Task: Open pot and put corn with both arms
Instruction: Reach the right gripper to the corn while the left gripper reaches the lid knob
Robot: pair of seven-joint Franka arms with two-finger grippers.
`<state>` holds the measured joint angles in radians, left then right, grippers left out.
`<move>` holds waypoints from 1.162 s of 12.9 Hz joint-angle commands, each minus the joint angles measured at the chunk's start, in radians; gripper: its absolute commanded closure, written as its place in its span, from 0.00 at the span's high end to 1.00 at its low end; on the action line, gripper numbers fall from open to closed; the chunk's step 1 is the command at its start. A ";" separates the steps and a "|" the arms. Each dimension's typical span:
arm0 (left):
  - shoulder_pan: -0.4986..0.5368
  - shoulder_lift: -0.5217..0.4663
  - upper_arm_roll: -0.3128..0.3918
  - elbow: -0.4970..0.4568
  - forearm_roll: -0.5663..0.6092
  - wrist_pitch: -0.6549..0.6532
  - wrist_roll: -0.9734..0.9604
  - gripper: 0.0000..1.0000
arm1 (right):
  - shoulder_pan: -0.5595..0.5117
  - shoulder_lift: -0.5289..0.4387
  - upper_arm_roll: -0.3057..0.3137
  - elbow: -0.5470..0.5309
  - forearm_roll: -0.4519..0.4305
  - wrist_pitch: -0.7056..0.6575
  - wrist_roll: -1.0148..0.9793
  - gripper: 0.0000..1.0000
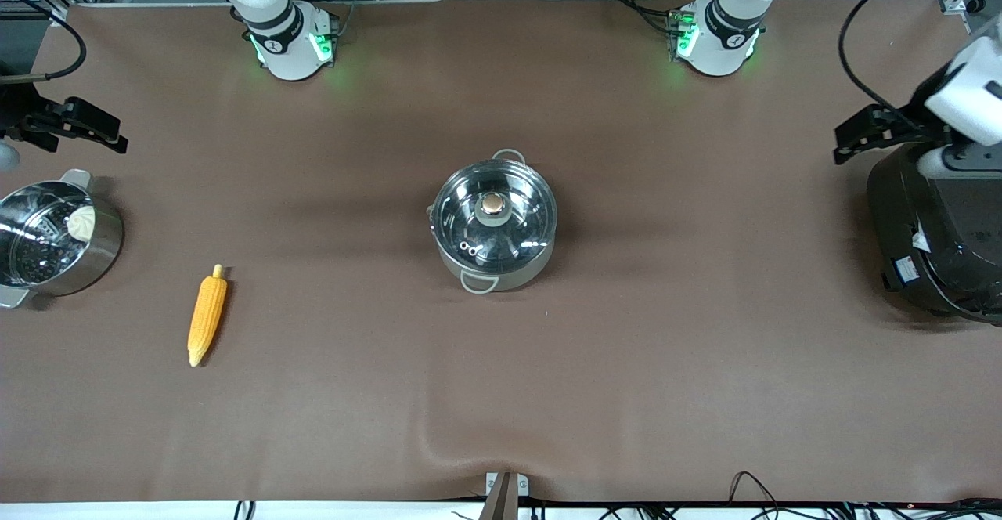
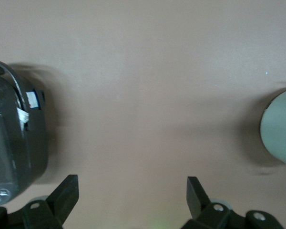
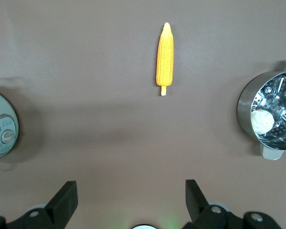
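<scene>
Both grippers' fingers gape — left gripper (image 2: 132,198), right gripper (image 3: 131,200); corn (image 3: 165,55) apart.

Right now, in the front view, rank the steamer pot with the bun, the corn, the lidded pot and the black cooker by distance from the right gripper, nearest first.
From the right gripper, open at its end of the table:
1. Steamer pot, just beneath it at the table's edge.
2. Corn, nearer the front camera.
3. Lidded pot, mid-table.
4. Black cooker, at the left arm's end.
</scene>
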<state>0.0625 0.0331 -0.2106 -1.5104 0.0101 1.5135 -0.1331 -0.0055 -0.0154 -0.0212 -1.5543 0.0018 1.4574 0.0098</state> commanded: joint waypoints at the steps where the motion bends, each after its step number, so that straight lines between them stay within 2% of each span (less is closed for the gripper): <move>1: -0.053 0.085 -0.067 0.076 0.024 -0.018 -0.182 1.00 | 0.004 0.040 -0.002 0.016 -0.013 0.012 -0.011 1.00; 3: -0.175 0.175 -0.085 0.153 0.022 0.002 -0.418 1.00 | -0.004 0.092 -0.002 0.016 -0.016 0.052 -0.011 1.00; 4: -0.244 0.221 -0.084 0.174 0.024 0.066 -0.535 1.00 | -0.005 0.130 -0.003 0.013 -0.016 0.081 -0.011 1.00; 9: -0.504 0.401 -0.056 0.185 0.030 0.296 -1.062 1.00 | -0.047 0.302 -0.003 0.008 -0.017 0.197 -0.010 1.00; 11: -0.578 0.458 -0.018 0.188 0.030 0.378 -1.206 1.00 | -0.076 0.383 -0.003 0.008 -0.016 0.276 -0.010 1.00; 13: -0.654 0.529 0.023 0.223 0.033 0.395 -1.260 1.00 | -0.099 0.468 -0.003 0.010 -0.009 0.322 -0.008 1.00; 15: -0.780 0.576 0.144 0.243 0.031 0.407 -1.287 1.00 | -0.114 0.538 -0.003 0.007 -0.012 0.389 -0.010 1.00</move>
<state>-0.6132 0.5488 -0.1662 -1.3343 0.0184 1.9216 -1.3776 -0.0961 0.4594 -0.0351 -1.5677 -0.0064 1.8080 0.0090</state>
